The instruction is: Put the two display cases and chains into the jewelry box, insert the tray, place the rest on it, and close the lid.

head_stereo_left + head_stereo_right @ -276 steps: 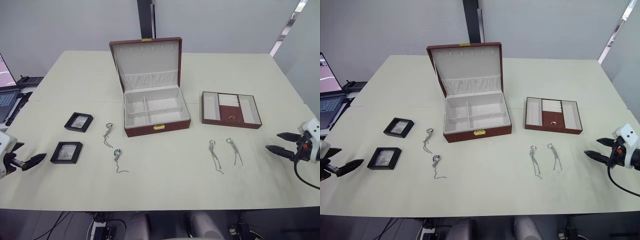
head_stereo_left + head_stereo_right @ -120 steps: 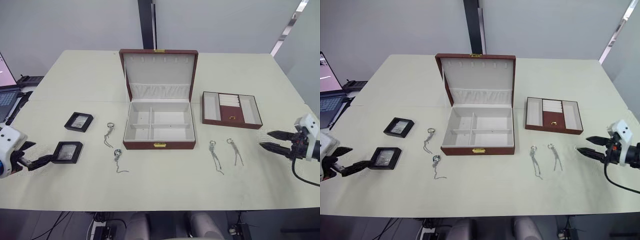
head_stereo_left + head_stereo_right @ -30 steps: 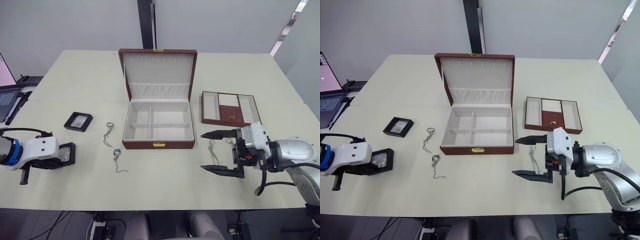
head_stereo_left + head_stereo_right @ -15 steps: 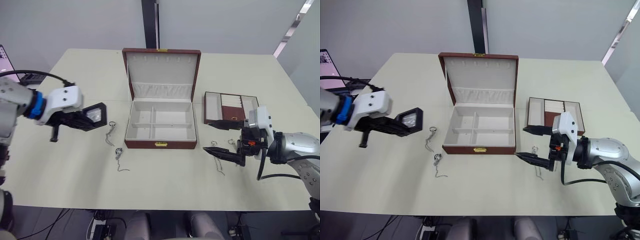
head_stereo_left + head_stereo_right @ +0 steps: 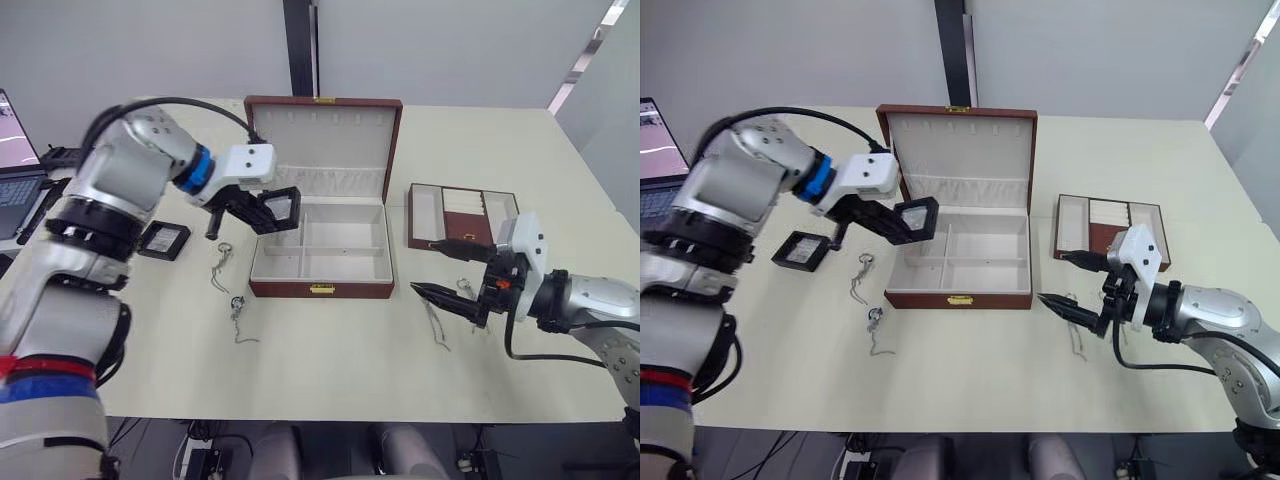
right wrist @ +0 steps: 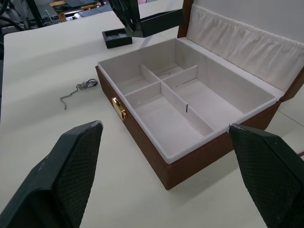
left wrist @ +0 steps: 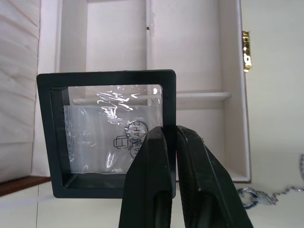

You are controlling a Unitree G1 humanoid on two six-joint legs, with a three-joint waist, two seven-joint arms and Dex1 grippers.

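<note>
Left wrist view: the display case (image 7: 105, 134) carries a small printed mark on the clear film of its window, a round logo beside a short upright word that cannot be read with certainty, partly hidden behind the left gripper's fingers (image 7: 145, 171). No legible text, number or brand appears on the jewelry box (image 5: 320, 250) or anything beside it.

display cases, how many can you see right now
2. One display case is held by the left gripper over the left edge of the open box. The other case lies on the table, left of the box.
</note>
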